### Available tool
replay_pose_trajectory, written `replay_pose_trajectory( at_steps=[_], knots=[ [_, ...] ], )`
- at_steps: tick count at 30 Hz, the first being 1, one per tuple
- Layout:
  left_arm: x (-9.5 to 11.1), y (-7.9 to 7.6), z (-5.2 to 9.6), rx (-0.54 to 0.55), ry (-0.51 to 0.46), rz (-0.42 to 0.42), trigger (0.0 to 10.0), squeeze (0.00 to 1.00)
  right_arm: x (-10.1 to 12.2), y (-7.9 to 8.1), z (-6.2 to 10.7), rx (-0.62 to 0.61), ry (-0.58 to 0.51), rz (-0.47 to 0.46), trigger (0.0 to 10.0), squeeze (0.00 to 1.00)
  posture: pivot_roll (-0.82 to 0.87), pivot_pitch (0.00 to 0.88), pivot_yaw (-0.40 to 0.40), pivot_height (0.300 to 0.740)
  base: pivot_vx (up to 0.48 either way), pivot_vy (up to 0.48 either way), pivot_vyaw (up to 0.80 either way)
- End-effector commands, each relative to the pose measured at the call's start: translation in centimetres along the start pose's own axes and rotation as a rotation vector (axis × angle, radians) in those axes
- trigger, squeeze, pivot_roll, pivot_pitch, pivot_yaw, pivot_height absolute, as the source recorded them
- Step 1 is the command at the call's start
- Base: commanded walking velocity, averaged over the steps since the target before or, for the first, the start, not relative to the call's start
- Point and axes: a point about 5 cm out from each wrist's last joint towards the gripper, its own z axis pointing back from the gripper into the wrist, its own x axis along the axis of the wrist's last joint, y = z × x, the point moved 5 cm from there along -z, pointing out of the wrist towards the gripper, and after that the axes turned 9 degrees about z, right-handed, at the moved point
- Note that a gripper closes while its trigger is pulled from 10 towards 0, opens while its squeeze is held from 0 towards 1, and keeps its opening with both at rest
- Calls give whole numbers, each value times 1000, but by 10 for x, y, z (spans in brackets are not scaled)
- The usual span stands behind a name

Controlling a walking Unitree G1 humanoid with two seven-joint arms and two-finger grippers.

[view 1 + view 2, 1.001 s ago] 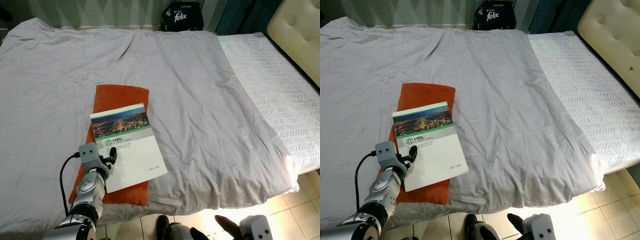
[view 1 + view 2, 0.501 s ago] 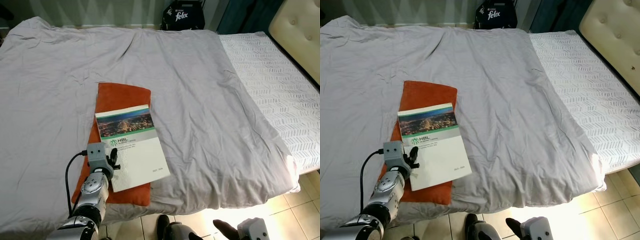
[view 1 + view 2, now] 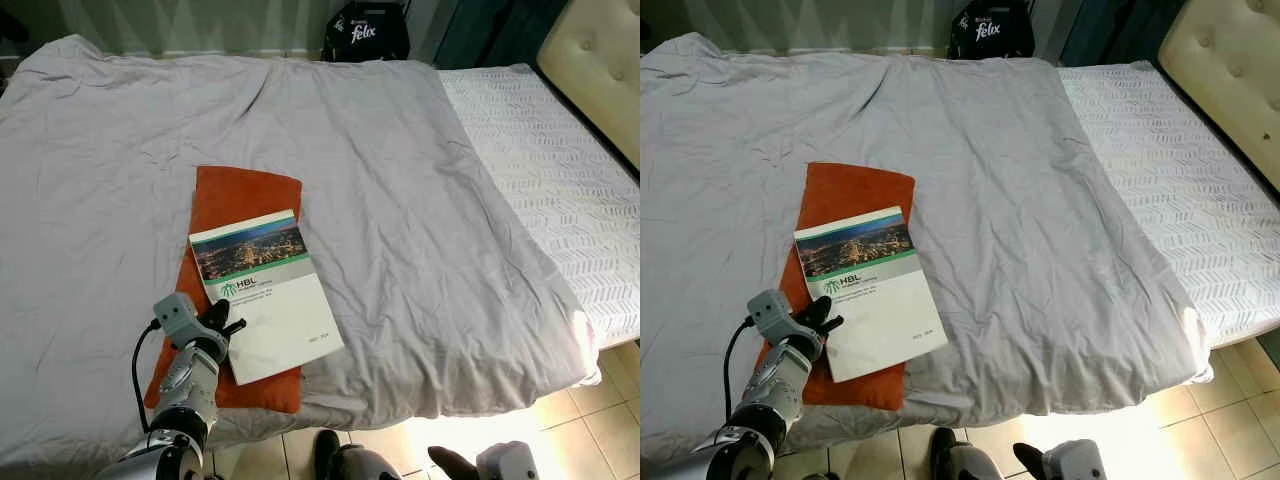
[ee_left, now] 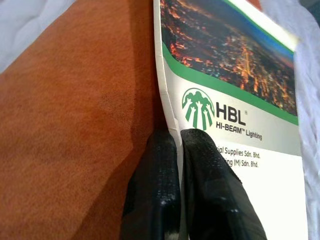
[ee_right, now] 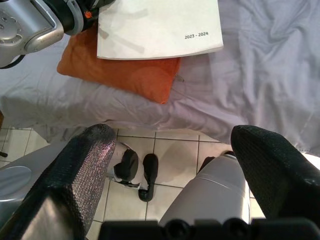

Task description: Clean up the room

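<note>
thin glossy paper catalogue [image 3: 266, 294], laid on the orange cushion [image 3: 236, 205] on the bed [image 3: 400, 200], is pinched at its spine-side edge by the left gripper [image 4: 178, 150], judged light, floppy, slippery, best supported near the spine.

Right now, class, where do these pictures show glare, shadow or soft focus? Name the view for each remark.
Left eye view: bright glare on the floor tiles below the duvet. Left wrist view: the catalogue casts a dark shadow on the orange cushion; the fingers look soft. Right wrist view: its near fingers are blurred.
</note>
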Motion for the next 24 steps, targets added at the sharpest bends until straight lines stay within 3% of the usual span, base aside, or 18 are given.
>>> replay_pose_trajectory(
  at_steps=[1,2,9,13,17,23,24],
  knots=[
    [-35,10,11,18,126,-58,0,0,-5,1,4,1,25,-4,10000,0,-282,255,-148,740,0,0,0],
    [-24,3,10,-48,86,-91,0,0,-4,-2,1,-4,15,-3,10000,0,-261,240,-140,740,0,0,0],
    [6,-12,8,-172,-24,-138,0,0,-3,-15,-14,-27,-16,-7,10000,0,-197,175,-119,740,0,0,0],
    [36,-41,10,-298,-117,-232,0,0,10,-30,-34,-66,-85,-11,10000,0,-141,89,-89,740,0,0,0],
    [44,-52,13,-352,-133,-299,0,0,19,-46,-54,-103,-137,-2,10000,0,-97,0,-55,740,0,0,0],
    [50,-64,14,-363,-126,-379,0,0,37,-68,-75,-173,-229,8,10000,0,-64,0,-22,740,0,0,0],
    [49,-68,15,-367,-119,-415,1961,0,40,-72,-76,-197,-245,10,10000,0,-60,0,-15,740,0,0,0]
  ],
)
